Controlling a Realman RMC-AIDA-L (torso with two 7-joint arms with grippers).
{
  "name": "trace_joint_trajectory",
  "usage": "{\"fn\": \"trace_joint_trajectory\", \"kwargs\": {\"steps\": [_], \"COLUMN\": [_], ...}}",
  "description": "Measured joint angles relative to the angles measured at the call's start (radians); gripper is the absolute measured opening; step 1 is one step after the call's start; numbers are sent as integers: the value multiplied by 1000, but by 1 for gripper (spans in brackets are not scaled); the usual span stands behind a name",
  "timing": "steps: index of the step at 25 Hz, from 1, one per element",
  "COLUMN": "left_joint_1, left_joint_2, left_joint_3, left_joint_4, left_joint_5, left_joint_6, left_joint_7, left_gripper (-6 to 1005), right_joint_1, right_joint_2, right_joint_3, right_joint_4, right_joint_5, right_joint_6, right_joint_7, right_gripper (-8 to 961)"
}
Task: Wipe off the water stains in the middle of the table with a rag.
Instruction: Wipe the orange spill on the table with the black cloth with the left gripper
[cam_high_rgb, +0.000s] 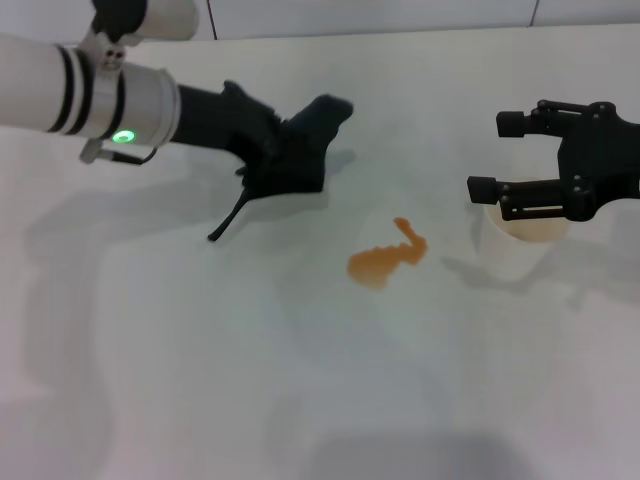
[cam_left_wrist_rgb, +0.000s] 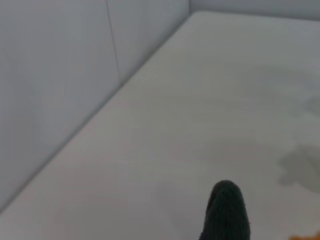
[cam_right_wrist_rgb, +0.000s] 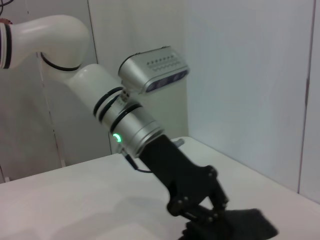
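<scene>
The water stains (cam_high_rgb: 386, 260) are an orange blotch with a thin arm, near the middle of the white table (cam_high_rgb: 180, 380). My left gripper (cam_high_rgb: 283, 150) is behind and to the left of the blotch, shut on the dark rag (cam_high_rgb: 315, 135). The rag's narrow tail (cam_high_rgb: 228, 220) hangs down to the tabletop. The right wrist view shows the same gripper (cam_right_wrist_rgb: 202, 217) on the rag (cam_right_wrist_rgb: 247, 225). The left wrist view shows the rag's tip (cam_left_wrist_rgb: 227, 212) and an edge of the stain (cam_left_wrist_rgb: 306, 236). My right gripper (cam_high_rgb: 503, 156) is open at the right, apart from the stain.
A white paper cup (cam_high_rgb: 515, 248) stands just under and in front of the right gripper, to the right of the stain. A grey wall (cam_left_wrist_rgb: 60, 75) runs along the table's far edge.
</scene>
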Motion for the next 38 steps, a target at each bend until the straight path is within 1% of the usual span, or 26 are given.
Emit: {"fn": "trace_joint_trajectory", "kwargs": {"steps": [5, 7, 11, 14, 23, 27, 32, 38], "left_joint_1": [-57, -77, -94, -94, -48, -34, -32, -31], "left_joint_2": [-2, -4, -9, -9, -15, -15, -15, -15], "left_joint_3": [2, 2, 21, 91, 381, 477, 538, 553], "left_joint_4": [-84, -118, -151, -167, -171, -172, -172, -178], "left_joint_5": [-41, -58, -110, -188, -433, -501, -516, -512], "left_joint_6": [-81, -96, -104, -116, -168, -181, -183, -188], "left_joint_7": [48, 66, 97, 103, 94, 86, 59, 53], "left_gripper": [91, 91, 91, 91, 91, 91, 91, 91], "right_joint_1": [0, 1, 3, 3, -2, -3, -4, -6], "right_joint_2": [0, 0, -1, -1, -2, -2, -2, -2], "right_joint_3": [4, 4, 4, 5, 8, 8, 6, 3], "right_joint_4": [-1, -2, -7, -8, -13, -20, -21, -18], "right_joint_5": [0, 0, 0, 0, 2, 2, 3, 9], "right_joint_6": [-1, -1, -1, -1, -17, -23, -24, -24], "right_joint_7": [-9, -10, -10, -10, -21, -22, -24, -34], "right_gripper": [856, 856, 856, 856, 856, 855, 855, 855]}}
